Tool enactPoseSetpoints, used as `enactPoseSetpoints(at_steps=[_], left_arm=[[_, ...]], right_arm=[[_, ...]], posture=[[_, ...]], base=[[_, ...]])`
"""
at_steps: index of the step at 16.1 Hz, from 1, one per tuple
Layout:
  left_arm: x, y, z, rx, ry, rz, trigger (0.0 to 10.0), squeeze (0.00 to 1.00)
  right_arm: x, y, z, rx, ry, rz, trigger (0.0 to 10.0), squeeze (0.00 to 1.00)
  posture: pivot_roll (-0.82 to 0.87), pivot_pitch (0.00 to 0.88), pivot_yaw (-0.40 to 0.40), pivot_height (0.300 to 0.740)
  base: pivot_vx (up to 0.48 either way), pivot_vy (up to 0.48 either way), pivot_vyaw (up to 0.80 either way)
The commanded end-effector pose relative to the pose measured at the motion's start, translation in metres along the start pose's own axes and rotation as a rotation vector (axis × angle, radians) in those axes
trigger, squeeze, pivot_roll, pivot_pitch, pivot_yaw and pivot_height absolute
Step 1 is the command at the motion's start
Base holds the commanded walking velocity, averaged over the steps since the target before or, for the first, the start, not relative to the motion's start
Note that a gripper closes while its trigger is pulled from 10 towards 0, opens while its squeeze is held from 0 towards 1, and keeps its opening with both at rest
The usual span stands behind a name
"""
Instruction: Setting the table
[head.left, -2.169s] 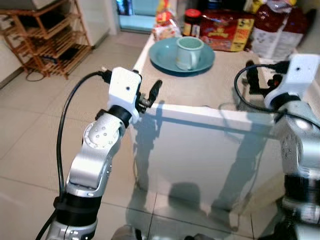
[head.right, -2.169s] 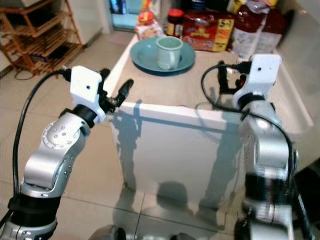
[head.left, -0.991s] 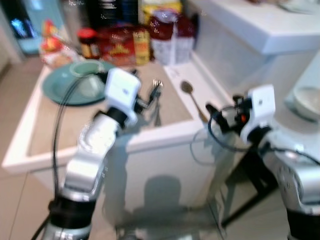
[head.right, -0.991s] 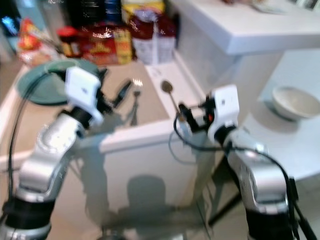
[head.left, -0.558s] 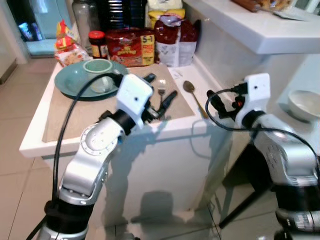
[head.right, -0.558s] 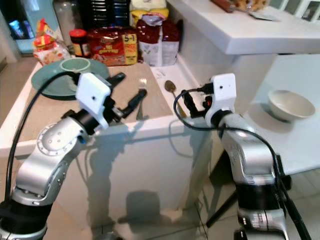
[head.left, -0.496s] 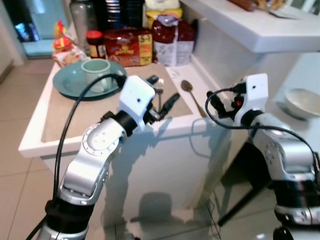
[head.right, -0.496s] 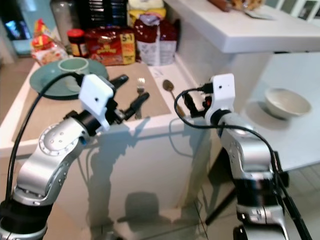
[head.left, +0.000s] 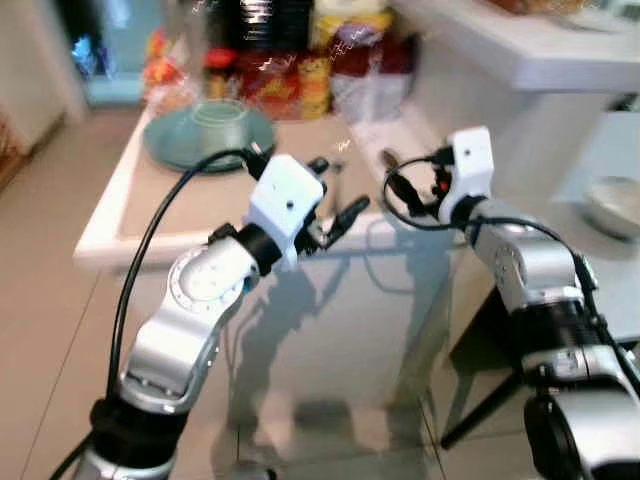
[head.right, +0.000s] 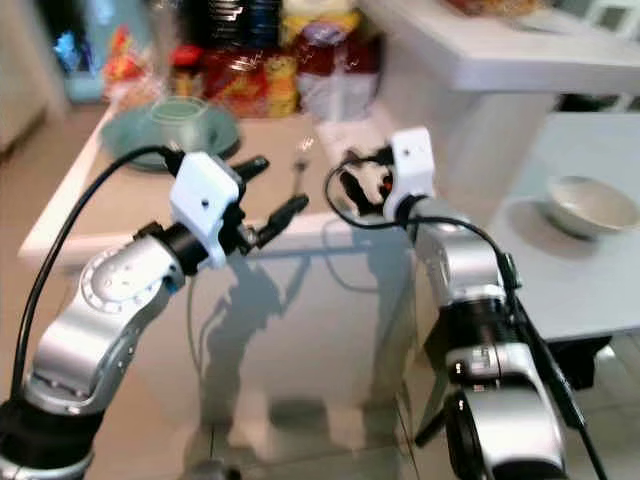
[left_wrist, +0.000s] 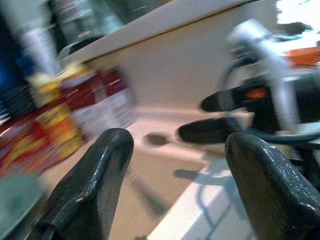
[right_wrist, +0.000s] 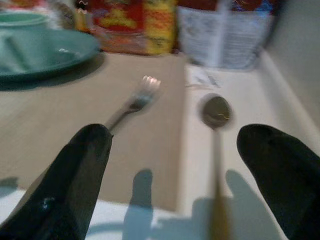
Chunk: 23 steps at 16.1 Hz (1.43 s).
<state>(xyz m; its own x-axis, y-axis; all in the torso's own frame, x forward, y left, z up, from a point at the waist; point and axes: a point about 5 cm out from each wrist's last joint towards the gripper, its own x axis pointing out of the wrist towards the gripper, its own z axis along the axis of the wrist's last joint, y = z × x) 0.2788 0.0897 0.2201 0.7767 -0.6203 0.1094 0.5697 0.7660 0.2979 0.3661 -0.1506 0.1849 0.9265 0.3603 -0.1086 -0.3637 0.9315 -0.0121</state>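
Beyond the teal plate (head.left: 208, 135), the jars and red packets (head.right: 250, 85) are being smeared by motion blur, so no label can be read. The cup on that plate is being reduced to a pale ring in the head views. In the right wrist view the plate is being cut off by the picture's edge, and the fork (right_wrist: 134, 102) and spoon (right_wrist: 215, 120) beside it are being rendered soft.

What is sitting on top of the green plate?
A pale green cup stands on the green plate, near its middle. The frame is blurred, so the inside of the cup cannot be seen.
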Motion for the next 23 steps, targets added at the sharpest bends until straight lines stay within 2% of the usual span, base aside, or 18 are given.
enactPoseSetpoints(at_steps=[1,3,4,5,6,8,10,14,20,23], left_arm=[[-0.004,0.011,-0.003,-0.045,-0.008,0.122,10.0,0.0],[-0.012,0.011,-0.015,-0.105,0.005,0.223,10.0,0.0],[-0.016,0.011,-0.016,-0.109,0.005,0.246,10.0,0.0],[-0.018,0.012,-0.017,-0.108,0.007,0.265,10.0,0.0],[-0.021,0.014,-0.019,-0.109,0.02,0.296,10.0,0.0],[-0.024,0.016,-0.028,-0.084,0.071,0.331,10.0,0.0],[-0.023,0.016,-0.026,-0.042,0.064,0.341,10.0,0.0],[-0.025,0.015,-0.026,-0.045,0.058,0.354,10.0,0.0],[-0.023,0.014,-0.022,-0.048,0.03,0.34,10.0,0.0],[-0.021,0.015,-0.016,-0.053,0.001,0.325,10.0,0.0]], right_arm=[[-0.014,0.001,0.012,-0.013,-0.125,-0.042,10.0,0.0],[-0.053,0.021,0.017,-0.037,-0.294,-0.1,10.0,0.0],[-0.07,0.028,0.018,0.002,-0.341,-0.119,10.0,0.0],[-0.08,0.031,0.019,0.023,-0.375,-0.137,10.0,0.0],[-0.092,0.037,0.017,0.043,-0.4,-0.155,10.0,0.0],[-0.107,0.045,-0.003,0.062,-0.318,-0.19,10.0,0.0],[-0.107,0.041,-0.01,0.083,-0.283,-0.241,10.0,0.0],[-0.107,0.039,-0.011,0.076,-0.256,-0.269,10.0,0.0],[-0.101,0.04,-0.011,0.043,-0.215,-0.229,10.0,0.0],[-0.096,0.042,-0.007,0.003,-0.208,-0.213,10.0,0.0]], posture=[[0.1,0.026,-0.059,0.74],[0.09,0.033,-0.051,0.74],[0.08,0.032,-0.042,0.74],[0.08,0.033,-0.039,0.74],[0.08,0.033,-0.039,0.74],[0.07,0.033,-0.034,0.74],[0.07,0.032,-0.037,0.74],[0.08,0.033,-0.047,0.74],[0.08,0.032,-0.044,0.74],[0.08,0.032,-0.044,0.74]], base=[[0.0,0.0,0.0],[0.0,0.0,0.0],[0.0,0.0,0.0],[0.0,0.0,0.0],[0.0,0.0,0.0],[0.0,0.0,0.0],[0.0,0.0,0.0],[0.0,0.0,0.0],[0.0,0.0,0.0],[0.341,0.0,0.0]])
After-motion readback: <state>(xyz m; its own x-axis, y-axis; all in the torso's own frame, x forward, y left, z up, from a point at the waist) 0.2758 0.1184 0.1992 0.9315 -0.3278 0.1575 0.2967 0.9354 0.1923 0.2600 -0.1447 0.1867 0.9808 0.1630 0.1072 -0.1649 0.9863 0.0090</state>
